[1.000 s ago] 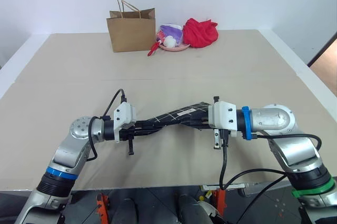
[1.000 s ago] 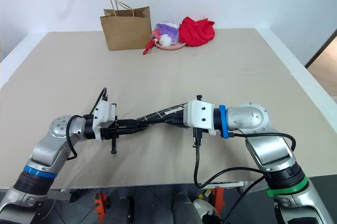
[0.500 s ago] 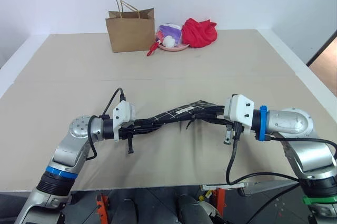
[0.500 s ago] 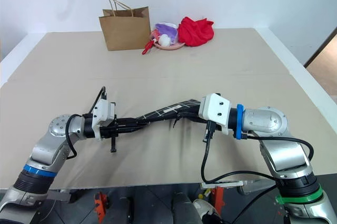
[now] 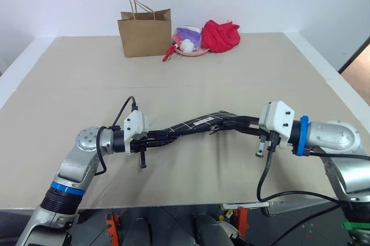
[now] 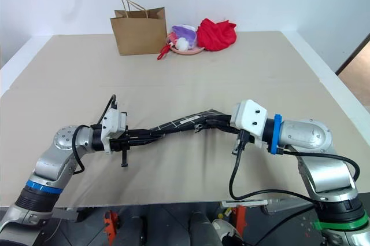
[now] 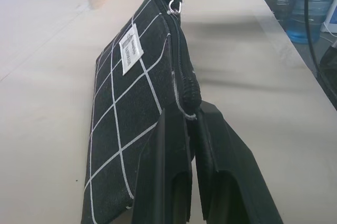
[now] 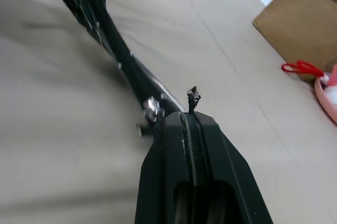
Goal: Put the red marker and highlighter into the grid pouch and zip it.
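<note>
End effector (image 8: 191, 124) pinching pull cord (image 8: 192, 99), grid pouch (image 8: 100, 21)

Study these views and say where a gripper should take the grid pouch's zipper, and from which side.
Judging by its pose, take the dark pull cord at the zipper's end, coming in along the zipper line from the end opposite the left gripper. The grid pouch is held up on edge, zipper up, and the right gripper is shut on that cord.

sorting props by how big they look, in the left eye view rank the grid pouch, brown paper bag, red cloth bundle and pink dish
1. brown paper bag
2. grid pouch, longest, though nearest the camera and seen edge-on
3. red cloth bundle
4. pink dish, partly hidden under its contents
</note>
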Action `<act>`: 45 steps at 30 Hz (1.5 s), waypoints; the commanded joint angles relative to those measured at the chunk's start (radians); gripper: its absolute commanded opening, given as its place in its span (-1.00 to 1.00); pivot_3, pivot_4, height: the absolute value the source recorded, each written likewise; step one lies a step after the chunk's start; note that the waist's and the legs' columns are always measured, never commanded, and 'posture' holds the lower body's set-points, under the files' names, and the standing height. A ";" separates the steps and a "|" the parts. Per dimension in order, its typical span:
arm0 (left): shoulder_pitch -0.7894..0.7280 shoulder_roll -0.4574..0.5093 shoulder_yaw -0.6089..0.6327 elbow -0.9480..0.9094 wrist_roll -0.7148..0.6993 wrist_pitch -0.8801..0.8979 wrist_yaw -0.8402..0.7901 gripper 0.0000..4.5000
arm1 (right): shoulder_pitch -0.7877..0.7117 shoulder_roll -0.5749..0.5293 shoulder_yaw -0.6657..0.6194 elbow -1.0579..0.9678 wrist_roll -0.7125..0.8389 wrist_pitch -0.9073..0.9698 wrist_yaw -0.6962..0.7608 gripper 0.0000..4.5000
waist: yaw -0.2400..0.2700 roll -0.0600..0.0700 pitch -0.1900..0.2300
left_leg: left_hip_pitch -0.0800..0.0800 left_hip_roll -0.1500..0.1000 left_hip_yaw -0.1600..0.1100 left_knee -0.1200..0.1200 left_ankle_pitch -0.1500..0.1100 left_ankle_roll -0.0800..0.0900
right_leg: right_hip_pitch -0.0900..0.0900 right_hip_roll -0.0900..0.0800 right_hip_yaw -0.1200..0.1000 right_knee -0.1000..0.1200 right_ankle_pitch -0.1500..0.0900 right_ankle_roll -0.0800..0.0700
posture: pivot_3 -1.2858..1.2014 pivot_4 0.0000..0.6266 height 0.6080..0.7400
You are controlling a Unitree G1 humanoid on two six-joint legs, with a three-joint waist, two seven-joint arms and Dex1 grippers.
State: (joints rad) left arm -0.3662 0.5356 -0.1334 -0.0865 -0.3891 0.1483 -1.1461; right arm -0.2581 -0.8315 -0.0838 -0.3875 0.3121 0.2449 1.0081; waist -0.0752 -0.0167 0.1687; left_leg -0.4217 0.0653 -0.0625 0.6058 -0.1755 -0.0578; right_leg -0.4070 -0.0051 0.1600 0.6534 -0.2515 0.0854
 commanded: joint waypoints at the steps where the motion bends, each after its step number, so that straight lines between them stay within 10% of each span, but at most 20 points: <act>1: -0.018 0.007 0.012 0.003 0.006 -0.020 -0.006 -1.00 | 0.002 -0.025 -0.058 0.009 0.009 -0.037 0.006 -0.96 | 0.000 0.000 0.000 | 0.000 0.000 0.000 0.000 0.000 0.000 | 0.000 0.000 0.000 0.000 0.000 0.000 | 0.03 -0.52 1.00; 36: -0.023 0.040 0.007 0.045 0.067 -0.085 -0.023 -1.00 | 0.135 -0.136 -0.182 0.216 -0.086 -0.190 -0.028 -0.96 | -0.001 0.000 0.000 | 0.001 0.000 0.000 0.000 0.000 0.000 | 0.000 0.000 0.000 0.000 0.000 0.000 | 0.03 -0.52 1.00; 45: -0.035 0.122 0.042 0.032 -0.015 0.035 -0.105 0.81 | 0.139 -0.082 -0.199 0.199 -0.007 -0.080 -0.072 0.79 | -0.002 0.000 0.000 | 0.001 0.000 0.000 0.000 0.000 0.000 | 0.000 0.000 0.000 0.000 0.000 -0.001 | 0.03 -0.52 1.00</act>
State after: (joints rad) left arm -0.3849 0.6392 -0.1432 -0.0205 -0.3653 0.1407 -1.2501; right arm -0.1162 -0.9231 -0.2500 -0.1558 0.2727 0.1364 0.9560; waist -0.0768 -0.0166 0.1687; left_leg -0.4211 0.0653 -0.0624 0.6058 -0.1755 -0.0578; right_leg -0.4067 -0.0050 0.1601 0.6535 -0.2519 0.0842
